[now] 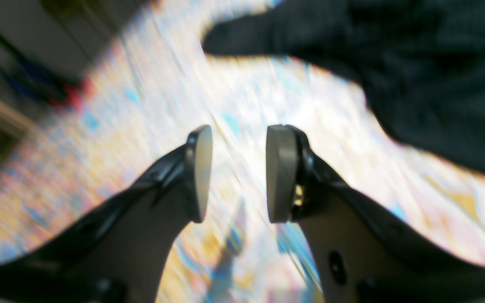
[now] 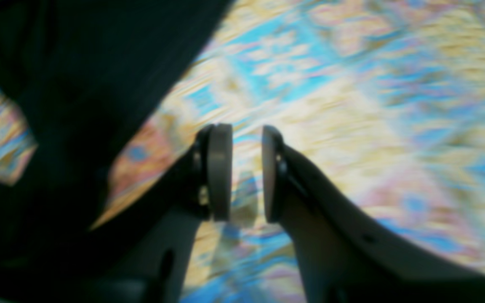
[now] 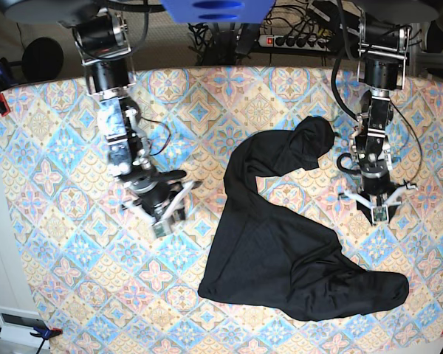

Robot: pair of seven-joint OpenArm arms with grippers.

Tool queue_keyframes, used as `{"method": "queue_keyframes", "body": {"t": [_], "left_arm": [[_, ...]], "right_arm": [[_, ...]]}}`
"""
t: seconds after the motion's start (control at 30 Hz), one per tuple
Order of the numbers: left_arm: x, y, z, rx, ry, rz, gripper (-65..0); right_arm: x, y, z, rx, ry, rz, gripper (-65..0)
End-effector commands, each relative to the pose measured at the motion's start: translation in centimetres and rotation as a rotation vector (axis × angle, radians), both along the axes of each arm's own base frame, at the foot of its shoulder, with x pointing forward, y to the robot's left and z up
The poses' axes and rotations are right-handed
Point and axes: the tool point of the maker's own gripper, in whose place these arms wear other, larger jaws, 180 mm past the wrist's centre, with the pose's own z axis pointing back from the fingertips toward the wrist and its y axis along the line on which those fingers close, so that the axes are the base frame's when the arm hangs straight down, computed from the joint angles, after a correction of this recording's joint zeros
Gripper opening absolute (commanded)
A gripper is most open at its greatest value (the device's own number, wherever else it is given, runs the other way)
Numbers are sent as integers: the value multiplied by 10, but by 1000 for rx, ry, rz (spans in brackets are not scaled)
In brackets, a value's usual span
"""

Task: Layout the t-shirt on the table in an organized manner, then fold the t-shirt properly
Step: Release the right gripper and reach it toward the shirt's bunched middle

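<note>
Fabric dominates what we see: one black t-shirt (image 3: 280, 258), soft and unprinted, lies crumpled on the counter (image 3: 52, 243), which is covered by a cloth of pastel blue, pink and cream diamond tiles with floral motifs. We count one shirt, two arms and two pincers. The shirt sits right of centre in the base view, not spread flat; its bulk forms a rough triangle toward the near edge, with a narrower bunched part curving up to a rounded lobe at the far end. It bends from that far lobe down the left side, then across to the near right corner.

The left pincer (image 1: 239, 173) hangs over bare cloth just beside the shirt, its two flat grey pads (image 1: 282, 172) parted with nothing between them. The right pincer (image 2: 246, 172) is also over the patterned cloth, next to the shirt's edge, pads a smaller gap apart and empty. Both wrist views are blurred.
</note>
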Motion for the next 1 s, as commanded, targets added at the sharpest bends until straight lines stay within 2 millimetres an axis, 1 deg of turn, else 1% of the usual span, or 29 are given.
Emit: {"method": "queue_keyframes", "body": {"t": [0.0,0.07,0.13,0.2,0.23,0.27,0.3,0.33,0.43,0.47,0.53,0.6,0.7,0.77,0.9,0.97], "left_arm": [[11,-3,13,-41,-20,-20,-450],[7,-15,-11,-192,87,-36,-450],[4,-24,-22,-305,150,-40,-450],[3,-31,-28,-398,185,-36,-450],[1,-30,-30,-421,204,-31,-450],[0,-31,-27,-440,215,-35,-450],[0,-37,-23,-460,226,-47,-450],[-1,-42,-19,-480,241,-60,-450],[-7,-59,-16,-550,322,-89,-450],[-9,-61,-13,-578,339,-89,-450],[-10,-60,-2,-637,338,-79,-450],[-12,-58,7,-694,330,-73,-450],[-14,-63,15,-785,334,-79,-450],[-16,-65,19,-828,342,-80,-450],[-19,-67,18,-856,360,-84,-450],[-19,-68,20,-856,357,-88,-450]], "right_arm": [[16,4,21,8,-67,8,-504],[18,22,23,17,-69,43,-480],[20,40,25,35,-68,68,-457],[23,54,20,46,-44,81,-431],[25,61,18,54,-33,85,-420],[29,67,19,59,-30,90,-409],[34,73,22,62,-29,98,-399],[39,76,24,61,-29,99,-391],[62,69,28,32,-23,87,-382],[69,70,31,28,-22,84,-381],[76,75,27,32,3,82,-382],[79,77,20,25,35,77,-382],[88,84,21,24,57,78,-382],[90,89,18,24,74,80,-381],[86,84,2,7,122,70,-379],[87,82,-1,-3,133,69,-379]]}}
